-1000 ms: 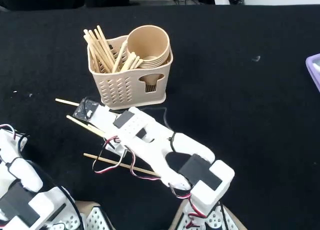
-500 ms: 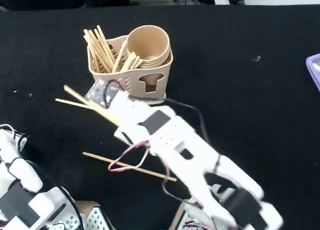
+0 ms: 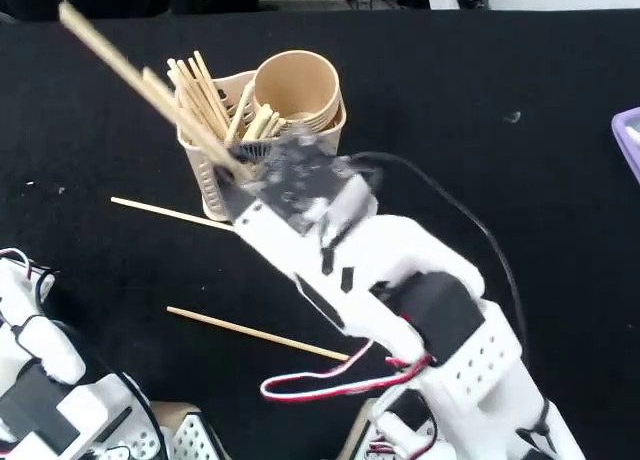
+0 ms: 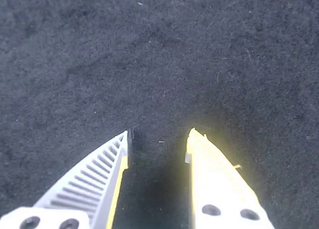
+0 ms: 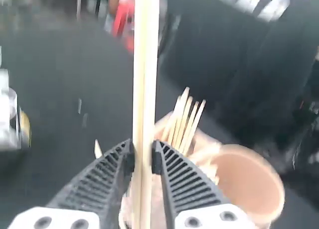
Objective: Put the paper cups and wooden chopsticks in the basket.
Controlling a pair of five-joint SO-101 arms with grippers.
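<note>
My right gripper (image 3: 238, 170) is shut on two wooden chopsticks (image 3: 140, 80) and holds them raised, slanting up and away over the left end of the beige basket (image 3: 262, 170). In the right wrist view the two chopsticks run side by side between the black fingers (image 5: 112, 171), with the basket (image 5: 209, 154) beyond. The basket holds stacked paper cups (image 3: 297, 88) and several chopsticks (image 3: 205, 100). Two more chopsticks lie on the black table: one (image 3: 170, 213) left of the basket, one (image 3: 255, 332) nearer the arms. My left gripper (image 4: 158, 139) stands open over bare cloth; its arm sits at the near left (image 3: 40, 380).
A purple object (image 3: 628, 135) pokes in at the right edge. The black table (image 3: 500, 130) is bare to the right of the basket.
The right gripper has lifted two chopsticks off the table and swung them up and back toward the basket. The left arm has kept still.
</note>
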